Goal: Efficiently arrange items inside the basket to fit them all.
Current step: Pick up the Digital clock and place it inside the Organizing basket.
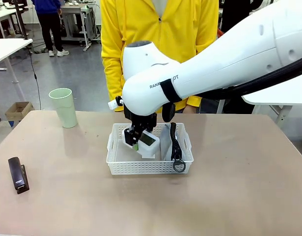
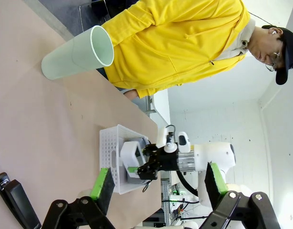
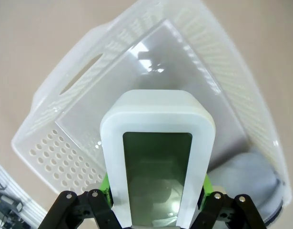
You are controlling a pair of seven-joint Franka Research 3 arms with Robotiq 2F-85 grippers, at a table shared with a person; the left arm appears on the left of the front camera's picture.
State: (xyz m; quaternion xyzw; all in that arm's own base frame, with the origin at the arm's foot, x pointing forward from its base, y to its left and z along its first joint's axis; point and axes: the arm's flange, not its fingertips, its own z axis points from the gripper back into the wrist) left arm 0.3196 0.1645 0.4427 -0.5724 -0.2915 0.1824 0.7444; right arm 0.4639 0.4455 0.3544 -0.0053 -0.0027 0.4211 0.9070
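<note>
My left end effector [image 2: 158, 167] hangs released above the left part of the beige tabletop [image 1: 239, 196], its green pads spread wide with nothing between them. Farthest left on the tabletop lies the black stapler [image 1: 18, 175], flat and near my edge. Beyond it, toward the far edge, the pale green tumbler cup [image 1: 62, 107] stands upright, well apart from everything else. In the middle sits the small white rectangular plastic basket [image 1: 151, 168] with perforated lattice sides. Behind it, at the far side, stands a person in a yellow jacket [image 1: 155, 29]. My right end effector [image 1: 136, 140] reaches down into the basket's left half, clenched on the white boxy device with a screen [image 1: 150, 142]. It holds the device tilted, screen facing up; I cannot tell whether the lower corner touches the floor. Along the basket's right wall the grey pencil pouch [image 1: 168, 141] stands on its edge, its black zipper strip running toward the near wall, the ring hanging over the rim.
</note>
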